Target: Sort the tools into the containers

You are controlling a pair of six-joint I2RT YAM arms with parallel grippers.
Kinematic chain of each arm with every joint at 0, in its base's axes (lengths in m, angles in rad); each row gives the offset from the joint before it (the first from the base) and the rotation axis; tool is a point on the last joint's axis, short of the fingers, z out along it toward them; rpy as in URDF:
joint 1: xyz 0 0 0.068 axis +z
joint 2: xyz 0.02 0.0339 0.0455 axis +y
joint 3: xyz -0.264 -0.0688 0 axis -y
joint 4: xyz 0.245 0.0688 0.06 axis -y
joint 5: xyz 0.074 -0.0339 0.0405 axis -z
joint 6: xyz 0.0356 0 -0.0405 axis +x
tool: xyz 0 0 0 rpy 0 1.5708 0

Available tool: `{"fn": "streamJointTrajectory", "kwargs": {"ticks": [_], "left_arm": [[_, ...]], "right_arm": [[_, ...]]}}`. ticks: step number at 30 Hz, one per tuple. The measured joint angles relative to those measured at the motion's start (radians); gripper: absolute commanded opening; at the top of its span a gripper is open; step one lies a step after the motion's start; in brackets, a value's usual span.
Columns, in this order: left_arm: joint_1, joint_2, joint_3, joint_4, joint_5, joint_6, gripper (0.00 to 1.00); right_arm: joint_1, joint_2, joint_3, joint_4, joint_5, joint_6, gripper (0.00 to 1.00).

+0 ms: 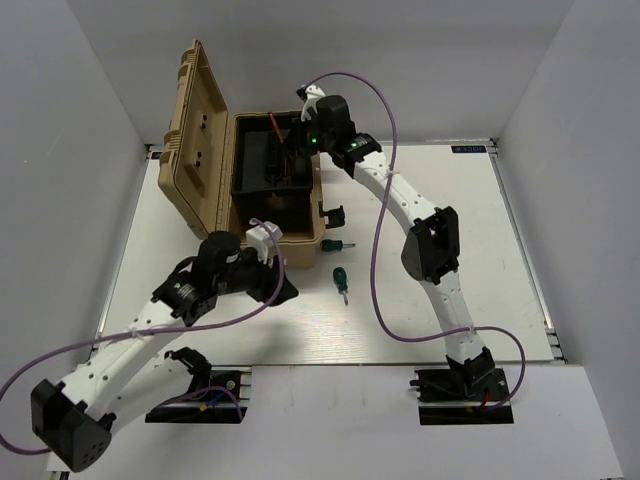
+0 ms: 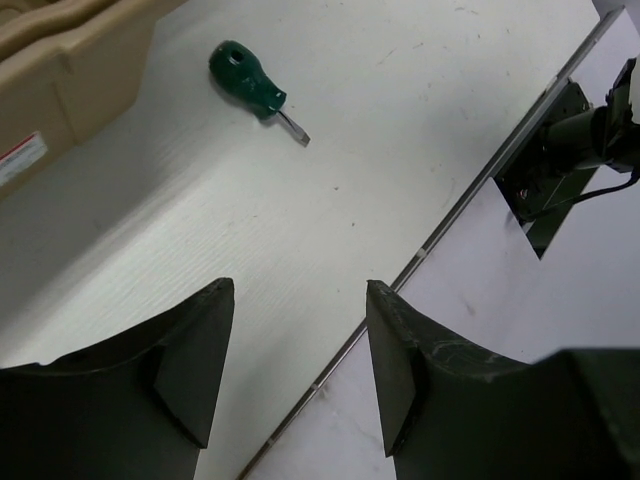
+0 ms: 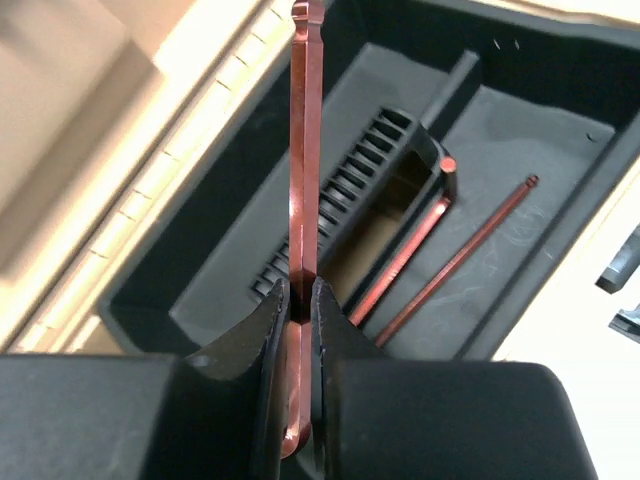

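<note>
The tan toolbox (image 1: 205,150) stands open at the back left, its black tray (image 1: 262,165) inside. Over the tray, my right gripper (image 1: 298,138) (image 3: 300,300) is shut on a thin reddish hex key (image 3: 305,150) that sticks out beyond the fingertips. Two more hex keys (image 3: 400,262) (image 3: 465,250) lie in the tray (image 3: 190,290). Two green-handled screwdrivers (image 1: 333,245) (image 1: 342,282) lie on the table right of the box. My left gripper (image 1: 284,291) (image 2: 300,370) hovers open and empty in front of the box, left of the nearer screwdriver (image 2: 248,82).
White walls close in the table on the left, back and right. The table's near edge (image 2: 420,255) runs just beyond my left fingertips. The right arm's base (image 1: 465,380) sits at the near edge. The box's front wall (image 2: 60,90) shows at the left wrist view's upper left.
</note>
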Motion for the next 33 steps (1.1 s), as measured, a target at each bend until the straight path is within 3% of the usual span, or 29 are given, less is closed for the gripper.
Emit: {"fn": "streamJointTrajectory", "kwargs": {"ticks": [1, 4, 5, 10, 14, 16, 18, 19, 24, 28, 32, 33], "left_arm": [[-0.011, 0.026, 0.000, 0.014, 0.000, -0.002, 0.66], [-0.056, 0.104, 0.002, 0.048, -0.008, -0.005, 0.67], [-0.074, 0.135, 0.006, 0.055, -0.015, -0.006, 0.68], [-0.165, 0.262, 0.071, 0.059, -0.093, -0.006, 0.70], [-0.247, 0.335, 0.144, 0.050, -0.195, -0.009, 0.72], [-0.284, 0.356, 0.162, 0.048, -0.252, -0.021, 0.72], [-0.317, 0.378, 0.178, 0.042, -0.305, -0.042, 0.72], [-0.338, 0.393, 0.186, 0.041, -0.332, -0.058, 0.72], [-0.442, 0.547, 0.273, 0.013, -0.492, -0.154, 0.73], [-0.525, 0.716, 0.396, -0.049, -0.633, -0.256, 0.81], [-0.564, 0.818, 0.436, -0.077, -0.738, -0.339, 0.88], [-0.565, 0.833, 0.438, -0.087, -0.766, -0.362, 0.88]], "right_arm": [[-0.001, 0.000, -0.011, 0.006, 0.003, -0.005, 0.00], [-0.005, 0.000, -0.052, 0.007, 0.005, -0.024, 0.22], [-0.006, 0.000, -0.067, 0.005, 0.005, -0.031, 0.36], [-0.016, -0.005, -0.110, 0.011, -0.019, -0.049, 0.43], [-0.027, -0.057, -0.124, -0.040, -0.049, -0.046, 0.43], [-0.042, -0.111, -0.134, -0.071, -0.068, -0.045, 0.35], [-0.063, -0.187, -0.144, -0.116, -0.072, -0.060, 0.20], [-0.079, -0.240, -0.161, -0.137, -0.069, -0.074, 0.00], [-0.185, -0.554, -0.328, -0.203, 0.052, -0.159, 0.00], [-0.335, -0.718, -0.491, -0.291, 0.117, -0.193, 0.02], [-0.467, -0.809, -0.850, -0.329, 0.079, -0.206, 0.28], [-0.482, -0.829, -0.956, -0.326, 0.064, -0.208, 0.31]]}}
